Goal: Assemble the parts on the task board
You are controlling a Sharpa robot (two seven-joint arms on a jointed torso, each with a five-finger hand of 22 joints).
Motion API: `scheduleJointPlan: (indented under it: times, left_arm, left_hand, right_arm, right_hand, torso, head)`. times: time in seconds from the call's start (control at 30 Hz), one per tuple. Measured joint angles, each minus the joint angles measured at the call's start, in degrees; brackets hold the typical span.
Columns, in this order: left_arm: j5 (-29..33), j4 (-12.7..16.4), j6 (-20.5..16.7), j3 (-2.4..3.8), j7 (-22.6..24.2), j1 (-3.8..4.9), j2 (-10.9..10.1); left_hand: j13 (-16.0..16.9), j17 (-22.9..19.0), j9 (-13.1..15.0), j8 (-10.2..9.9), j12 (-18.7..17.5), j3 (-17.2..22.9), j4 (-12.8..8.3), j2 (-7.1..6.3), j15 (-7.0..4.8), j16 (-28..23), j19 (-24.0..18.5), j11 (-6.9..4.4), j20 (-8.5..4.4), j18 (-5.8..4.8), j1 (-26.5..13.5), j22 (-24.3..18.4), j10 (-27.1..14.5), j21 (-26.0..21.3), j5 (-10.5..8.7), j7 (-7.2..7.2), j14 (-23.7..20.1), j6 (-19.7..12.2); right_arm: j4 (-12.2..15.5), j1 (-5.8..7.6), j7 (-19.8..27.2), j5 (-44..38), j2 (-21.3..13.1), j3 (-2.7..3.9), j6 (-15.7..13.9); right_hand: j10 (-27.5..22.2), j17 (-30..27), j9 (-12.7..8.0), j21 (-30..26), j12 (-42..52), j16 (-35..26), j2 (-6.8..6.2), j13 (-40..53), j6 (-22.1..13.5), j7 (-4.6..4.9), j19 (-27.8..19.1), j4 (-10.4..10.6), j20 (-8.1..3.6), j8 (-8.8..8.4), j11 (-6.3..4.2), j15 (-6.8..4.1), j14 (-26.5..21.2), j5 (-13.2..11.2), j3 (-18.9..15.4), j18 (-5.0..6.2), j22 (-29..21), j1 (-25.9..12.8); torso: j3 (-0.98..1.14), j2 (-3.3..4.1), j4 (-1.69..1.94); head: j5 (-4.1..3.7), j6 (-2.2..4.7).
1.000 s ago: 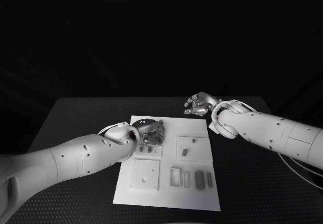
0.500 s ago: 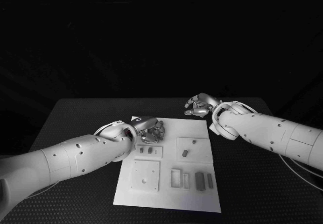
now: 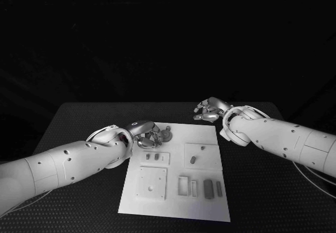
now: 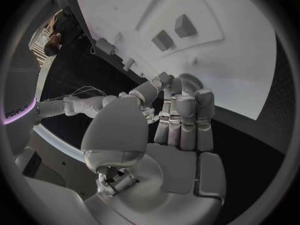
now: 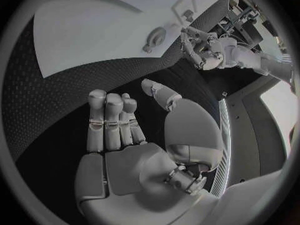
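Where darkness surrounds, task board [image 3: 210, 204] lies on black table [image 3: 84, 145].

I'm looking down from the head camera; both wrist cameras are sitting close behind their hands, sharing the task board [image 3: 203, 131].

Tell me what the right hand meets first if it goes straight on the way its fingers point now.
Probably bare table. The silver right hand hangs past the far right corner of the white task board; in the right wrist view its fingers point over the black textured table toward the board's edge. Depth is unclear.
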Motion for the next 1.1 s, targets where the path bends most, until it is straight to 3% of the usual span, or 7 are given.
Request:
scheduleJointPlan:
  times: [0.33,1.1]
  left_arm:
    - [0.0,-0.3,1.9,0.00,-0.3,0.01,-1.6]
    - [-0.6,-1.4,4.4,-0.01,-1.0,0.01,-1.1]
  left_hand:
    - [0.0,-0.1,0.0,0.0,0.1,0.1,0.0,-0.02,0.01,0.0,0.0,0.17,0.01,0.01,0.0,0.0,0.2,0.0,-0.05,-0.05,0.0,-0.1]
    - [0.1,-0.2,0.1,0.2,0.3,0.4,0.1,-0.11,0.11,0.0,0.0,0.20,0.04,0.25,0.0,0.0,0.3,0.0,0.67,-0.05,0.1,0.0]
  right_arm:
    - [0.0,0.00,0.0,0.0,-0.1,0.00,0.0]
    - [0.1,0.00,0.0,0.0,-0.1,0.00,0.0]
  right_hand:
    - [0.0,0.0,0.0,0.0,0.2,0.0,0.00,0.0,0.0,0.00,0.0,0.0,0.00,0.00,0.00,0.00,0.0,0.0,0.0,0.00,0.0,0.0]
    - [0.0,0.0,0.0,0.0,0.2,0.0,0.00,-0.1,-0.1,0.06,0.0,0.0,0.01,0.00,0.00,0.00,0.0,0.0,0.0,0.00,0.0,0.0]
  torso:
    - [-0.04,0.05,-0.05]
    - [-0.01,0.09,-0.12]
  head:
    - [-0.08,-0.20]
    - [0.32,-0.32]
